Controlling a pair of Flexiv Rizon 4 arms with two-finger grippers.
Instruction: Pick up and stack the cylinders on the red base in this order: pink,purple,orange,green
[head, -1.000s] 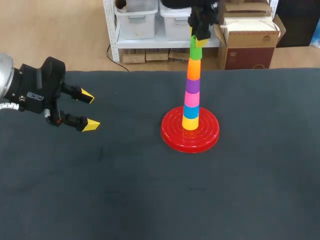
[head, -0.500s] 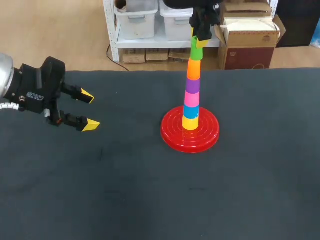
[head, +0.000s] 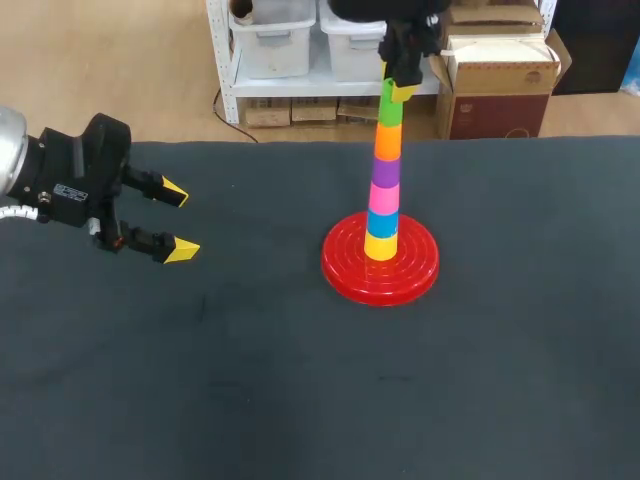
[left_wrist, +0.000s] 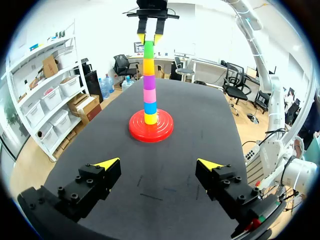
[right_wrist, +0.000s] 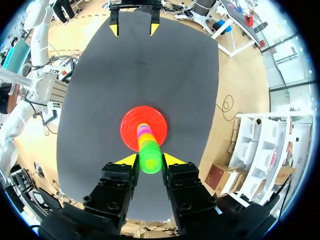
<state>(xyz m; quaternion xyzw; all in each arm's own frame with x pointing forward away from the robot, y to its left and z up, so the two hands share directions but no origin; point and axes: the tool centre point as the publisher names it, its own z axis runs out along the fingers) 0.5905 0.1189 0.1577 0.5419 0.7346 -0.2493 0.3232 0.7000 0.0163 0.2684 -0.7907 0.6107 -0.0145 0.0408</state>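
Six cylinders stand on the round red base (head: 415, 275), mid-tabletop (head: 300, 400): yellow cylinder, blue cylinder, pink cylinder (head: 383, 197), purple cylinder (head: 385, 170), orange cylinder (head: 387, 140), green cylinder (head: 390, 106) topmost. Right fingers (right_wrist: 128, 160) clasp the green one; by my judgement only release remains. Left fingers (head: 180, 250) spread, empty, far left. Versus 1 s ago: right fingers slightly lower.

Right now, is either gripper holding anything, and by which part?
The right gripper pinches the green cylinder by its sides, atop the stack. The left gripper is open, holding nothing.
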